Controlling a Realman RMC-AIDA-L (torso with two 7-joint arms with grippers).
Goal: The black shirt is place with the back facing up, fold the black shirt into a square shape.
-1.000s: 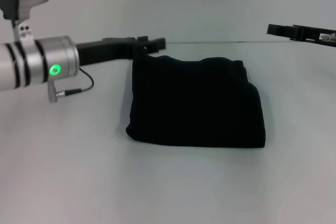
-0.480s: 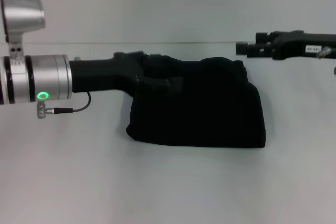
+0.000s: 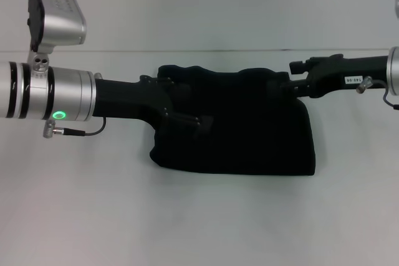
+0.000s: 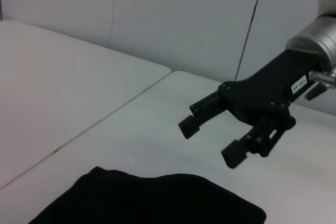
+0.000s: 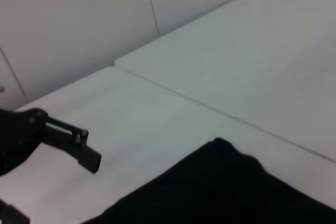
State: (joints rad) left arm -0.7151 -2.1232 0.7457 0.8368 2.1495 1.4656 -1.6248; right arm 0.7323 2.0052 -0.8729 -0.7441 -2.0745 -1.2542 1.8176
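Desk: white desk (image 3: 199, 216) fills our view, with a pale wall behind it and a seam between two tabletops in the wrist views.
Black shirt: we see the black shirt (image 3: 249, 129) folded into a compact, roughly square bundle at the middle of the desk, plain face up, its far edge slightly rumpled.
Left gripper: the left gripper (image 3: 187, 113) reaches in over the shirt's far left part, black against black; it is open.
Right gripper: the right gripper (image 4: 210, 140) hangs at the shirt's far right corner; in the left wrist view its fingers stand apart with nothing between them, well above the cloth.
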